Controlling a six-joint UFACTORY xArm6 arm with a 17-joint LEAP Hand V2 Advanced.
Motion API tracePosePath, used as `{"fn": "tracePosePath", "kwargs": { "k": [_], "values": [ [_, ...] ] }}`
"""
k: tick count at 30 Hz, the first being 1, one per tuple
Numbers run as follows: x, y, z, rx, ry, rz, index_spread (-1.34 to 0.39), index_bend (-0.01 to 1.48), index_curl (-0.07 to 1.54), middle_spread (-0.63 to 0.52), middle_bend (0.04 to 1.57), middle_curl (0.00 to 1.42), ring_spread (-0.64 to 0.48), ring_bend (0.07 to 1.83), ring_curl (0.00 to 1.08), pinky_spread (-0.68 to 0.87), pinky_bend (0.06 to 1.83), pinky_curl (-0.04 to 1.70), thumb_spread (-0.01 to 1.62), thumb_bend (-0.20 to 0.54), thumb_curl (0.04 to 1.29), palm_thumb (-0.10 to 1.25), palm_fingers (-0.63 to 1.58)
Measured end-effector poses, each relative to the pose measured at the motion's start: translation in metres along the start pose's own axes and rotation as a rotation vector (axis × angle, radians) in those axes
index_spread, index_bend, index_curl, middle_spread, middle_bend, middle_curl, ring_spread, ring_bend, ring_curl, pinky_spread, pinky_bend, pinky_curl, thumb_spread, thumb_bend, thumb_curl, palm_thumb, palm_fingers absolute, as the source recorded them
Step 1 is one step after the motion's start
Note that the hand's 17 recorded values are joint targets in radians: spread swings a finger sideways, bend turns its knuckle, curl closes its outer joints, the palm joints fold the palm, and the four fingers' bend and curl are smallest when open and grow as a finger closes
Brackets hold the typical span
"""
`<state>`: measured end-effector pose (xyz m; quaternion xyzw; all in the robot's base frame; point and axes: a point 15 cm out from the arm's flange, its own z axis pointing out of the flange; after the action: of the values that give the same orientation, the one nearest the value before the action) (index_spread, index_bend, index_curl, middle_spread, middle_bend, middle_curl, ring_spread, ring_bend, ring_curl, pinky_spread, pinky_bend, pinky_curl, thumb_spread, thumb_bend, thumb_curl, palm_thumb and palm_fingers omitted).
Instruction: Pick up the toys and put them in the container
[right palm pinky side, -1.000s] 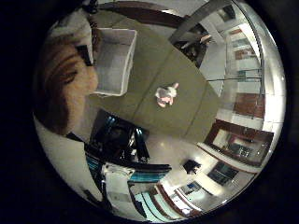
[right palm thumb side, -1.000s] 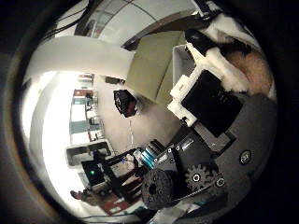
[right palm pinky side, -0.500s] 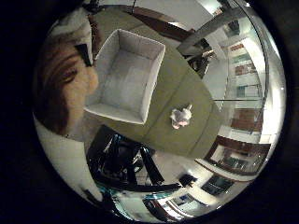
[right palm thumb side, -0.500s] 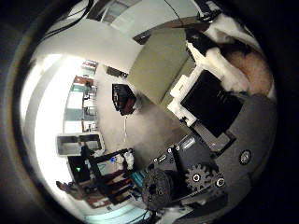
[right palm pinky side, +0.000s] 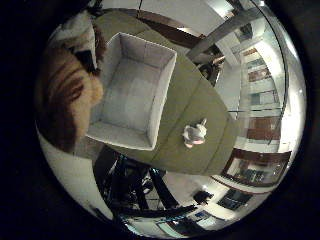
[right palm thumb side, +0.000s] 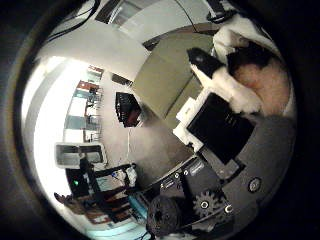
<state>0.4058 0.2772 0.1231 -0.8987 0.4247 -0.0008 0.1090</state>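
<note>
The hand (right palm thumb side: 220, 125) grips a furry brown toy (right palm pinky side: 65, 100), fingers (right palm thumb side: 220, 82) curled round it. Beyond the fingers, a white container (right palm pinky side: 132, 92) sits open on the green bench (right palm pinky side: 200, 105), a small white toy (right palm pinky side: 195, 134) beside it.

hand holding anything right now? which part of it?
Yes: a brown and white furry plush toy sits against the palm, the hand curled round it. Which part is gripped cannot be told.

An olive-green table (right palm pinky side: 187, 107) carries a white, open-topped container (right palm pinky side: 131, 92) standing near one end, while a small white toy (right palm pinky side: 194, 134) lies apart from it, beside the container's long wall on the bare tabletop.
</note>
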Motion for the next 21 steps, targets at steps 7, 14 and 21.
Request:
{"fn": "tracePosePath", "kwargs": {
  "k": [7,14,21],
  "values": [
    [0.0070,0.0009,-0.0010,0.002,0.000,-0.055,-0.37,0.48,0.62,-0.11,0.93,0.56,-0.14,1.18,0.57,-0.23,1.00,0.72,1.05,-0.032,0.51,0.76,0.28],
    [0.0073,0.0011,-0.0007,0.002,-0.001,-0.101,-0.37,0.41,0.50,-0.04,0.66,0.45,-0.03,0.94,0.45,0.13,0.84,0.63,1.09,-0.027,0.42,0.64,0.06],
    [0.0064,0.0013,-0.0007,0.000,-0.002,-0.111,-0.38,0.34,0.43,-0.02,0.52,0.38,0.01,0.77,0.37,0.29,0.73,0.52,1.10,-0.022,0.38,0.62,0.11]
  ]
}}
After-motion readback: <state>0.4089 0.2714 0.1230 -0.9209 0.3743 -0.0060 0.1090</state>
